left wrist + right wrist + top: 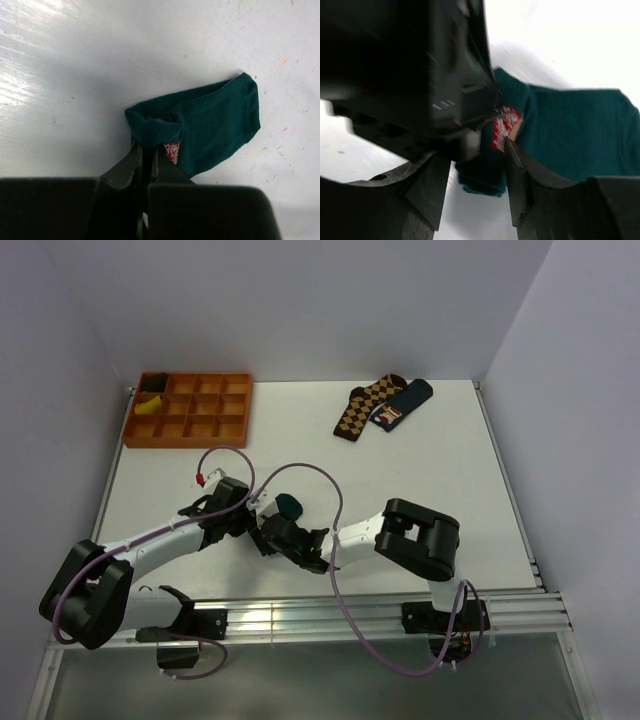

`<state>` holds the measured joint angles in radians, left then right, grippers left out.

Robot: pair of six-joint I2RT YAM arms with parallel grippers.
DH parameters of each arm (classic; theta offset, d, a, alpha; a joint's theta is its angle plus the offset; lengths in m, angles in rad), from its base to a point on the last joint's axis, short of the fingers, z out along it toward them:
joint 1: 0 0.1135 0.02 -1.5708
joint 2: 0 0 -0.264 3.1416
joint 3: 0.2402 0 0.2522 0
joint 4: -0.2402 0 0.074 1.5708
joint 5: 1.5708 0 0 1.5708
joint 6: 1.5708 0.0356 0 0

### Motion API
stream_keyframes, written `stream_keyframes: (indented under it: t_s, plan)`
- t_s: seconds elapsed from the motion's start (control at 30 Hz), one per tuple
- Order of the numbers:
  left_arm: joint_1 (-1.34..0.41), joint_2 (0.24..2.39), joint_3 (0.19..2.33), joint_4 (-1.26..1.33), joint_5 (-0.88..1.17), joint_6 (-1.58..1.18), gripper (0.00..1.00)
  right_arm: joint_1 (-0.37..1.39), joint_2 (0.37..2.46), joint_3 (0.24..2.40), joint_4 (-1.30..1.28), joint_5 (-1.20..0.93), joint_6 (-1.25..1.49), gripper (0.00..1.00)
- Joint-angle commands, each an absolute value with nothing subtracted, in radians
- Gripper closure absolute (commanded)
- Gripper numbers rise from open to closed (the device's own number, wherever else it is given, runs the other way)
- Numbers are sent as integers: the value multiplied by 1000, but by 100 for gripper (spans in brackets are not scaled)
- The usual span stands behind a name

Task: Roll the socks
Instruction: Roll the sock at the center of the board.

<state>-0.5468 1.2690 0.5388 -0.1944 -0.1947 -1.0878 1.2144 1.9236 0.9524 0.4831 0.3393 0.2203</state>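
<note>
Centrally 1 teal sock [215, 125] showing, end rolled; 1 orange tray [200, 442].

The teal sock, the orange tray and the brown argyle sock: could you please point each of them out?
teal sock [215, 125], left wrist view, on its flat unrolled part.
orange tray [185, 443], top external view, on its near wall.
brown argyle sock [364, 407], top external view, midway along its length.

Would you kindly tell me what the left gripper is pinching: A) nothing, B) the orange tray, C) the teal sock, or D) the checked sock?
C: the left gripper, jaws shut, pinches the teal sock at its folded end.
</note>
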Motion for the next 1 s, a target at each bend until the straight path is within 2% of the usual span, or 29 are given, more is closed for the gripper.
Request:
stream_keyframes:
  t_s: [0.0,0.07,0.17,0.2,0.3,0.33,0.4,0.43,0.5,0.57,0.97]
  plan:
    - [-549,1285,517,-222,-161,-1094,100,1223,1957,974,437,400,252,50]
    - [-546,1287,515,-215,-155,-1095,100,1224,1971,977,420,406,262,53]
    - [-542,1285,511,-207,-147,-1100,100,1223,1970,950,439,385,268,72]
    - [-541,1278,509,-204,-147,-1101,100,1218,1959,934,452,374,270,83]
    - [-535,1244,494,-190,-153,-1106,90,1194,1933,913,456,302,282,98]
    - [-532,1230,489,-186,-156,-1109,82,1184,1925,907,459,281,296,100]
    - [-522,1188,477,-178,-160,-1114,73,1158,1914,893,454,203,324,100]
    - [-517,1171,469,-176,-163,-1117,64,1132,1913,891,453,181,331,100]
    - [-505,1126,465,-170,-167,-1120,51,1106,1914,888,443,94,366,100]
    - [-497,1100,453,-164,-169,-1127,47,1066,1930,894,430,23,391,100]
    - [-463,1023,339,-29,-120,-1167,50,882,2005,888,459,-422,643,100]
